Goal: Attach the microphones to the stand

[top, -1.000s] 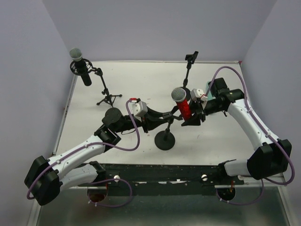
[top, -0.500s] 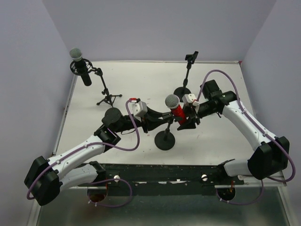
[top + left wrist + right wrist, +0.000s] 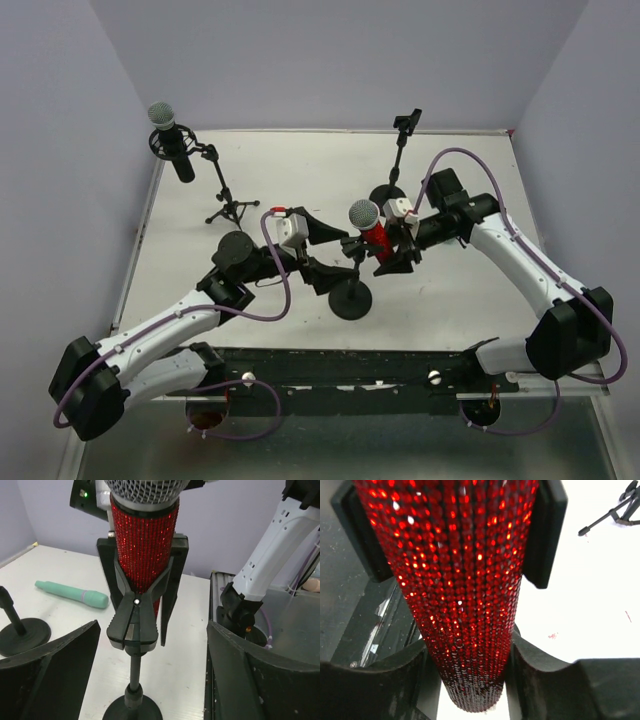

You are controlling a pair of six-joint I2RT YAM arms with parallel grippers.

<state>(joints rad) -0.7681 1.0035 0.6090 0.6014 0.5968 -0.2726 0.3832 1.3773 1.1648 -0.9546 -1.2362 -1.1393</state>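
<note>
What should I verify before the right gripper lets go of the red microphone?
1. The red microphone sits between the arms of the clip: ok.
2. The clip grips it firmly: cannot tell.
3. The left gripper is open, its fingers apart from the clip: ok.
4. The right gripper is shut on the red microphone: ok.
5. The stand base lies flat on the table: ok.

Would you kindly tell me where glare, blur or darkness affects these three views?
Right wrist: the red sequinned microphone sparkles with glare, the white table is washed out; left wrist: the black fingers sit in shadow; top external: even, sharp.
</note>
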